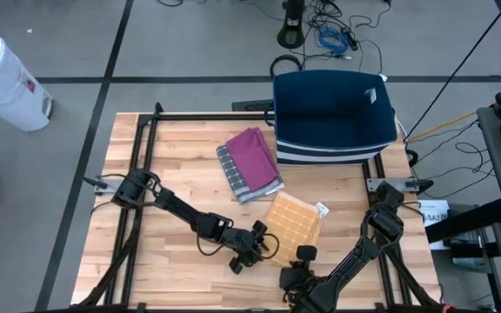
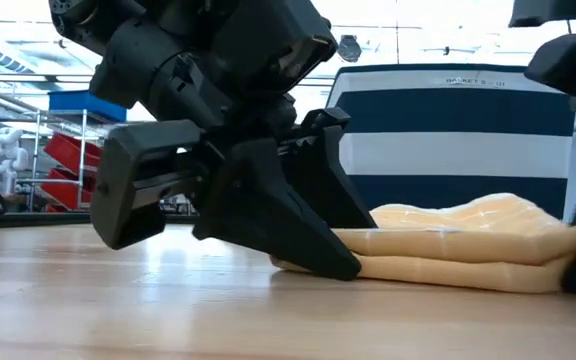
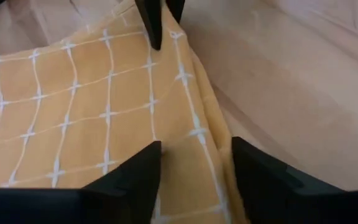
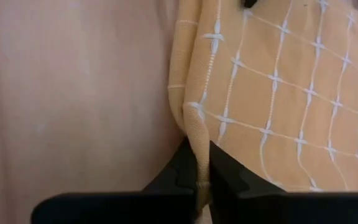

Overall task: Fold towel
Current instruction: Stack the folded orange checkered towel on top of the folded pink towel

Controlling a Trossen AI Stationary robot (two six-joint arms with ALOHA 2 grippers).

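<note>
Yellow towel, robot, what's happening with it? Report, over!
Right gripper shut on yellow towel edge. Left gripper open, straddling the other end of that edge. Towel flat on table, partly folded. Purple towel and basket sit apart, nothing blocking.

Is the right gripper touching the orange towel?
Touching. In the right wrist view, the right gripper has its jaws shut on the edge of the orange towel.

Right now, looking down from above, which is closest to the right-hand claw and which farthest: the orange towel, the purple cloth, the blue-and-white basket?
From the right gripper, at the table's near edge:
1. Orange checked towel, pinched at its edge.
2. Purple cloth, mid-table, on a grey checked cloth.
3. Navy-and-white striped basket, at the far edge.
</note>
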